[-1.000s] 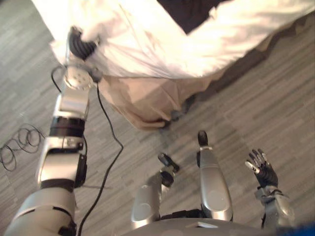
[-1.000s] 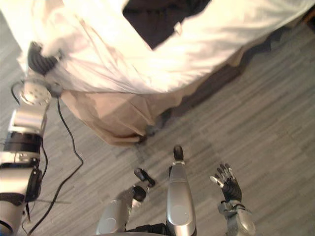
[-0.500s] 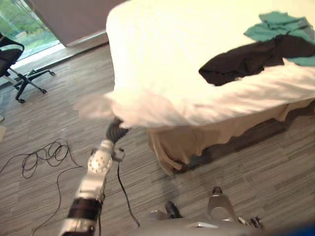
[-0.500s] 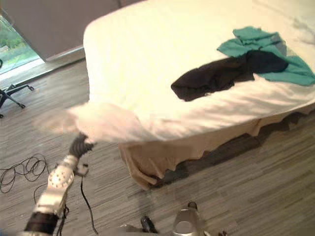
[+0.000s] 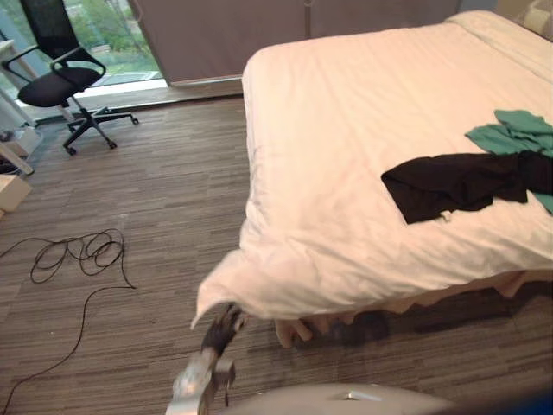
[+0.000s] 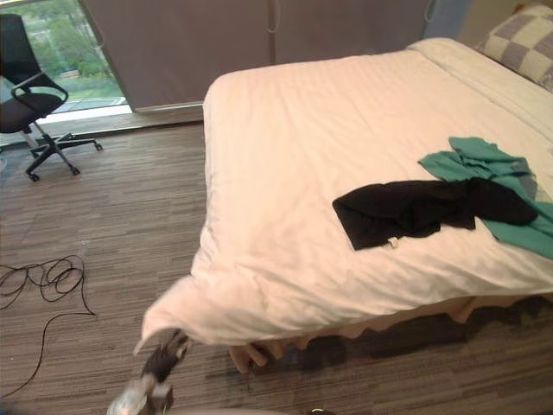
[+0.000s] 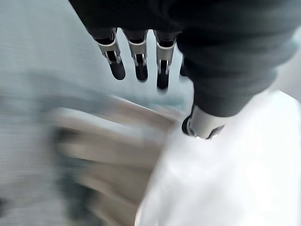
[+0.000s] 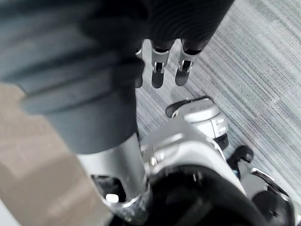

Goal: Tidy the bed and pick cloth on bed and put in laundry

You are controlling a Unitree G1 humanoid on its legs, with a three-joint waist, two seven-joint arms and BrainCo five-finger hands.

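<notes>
Hovering under the white duvet at the bed's near left corner, left hand straight-fingered, gripping nothing; right hand relaxed; black cloth overlaps teal cloth by near edge.

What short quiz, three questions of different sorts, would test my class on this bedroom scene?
1. Multiple choice: what does the black garment overlap? A) a green garment B) a book C) a towel
2. True or false: both garments lie on the floor.
3. Short answer: which piece of furniture stands by the window?

Key: 1 A. 2 False, both lie on the bed. 3 The chair.
</notes>
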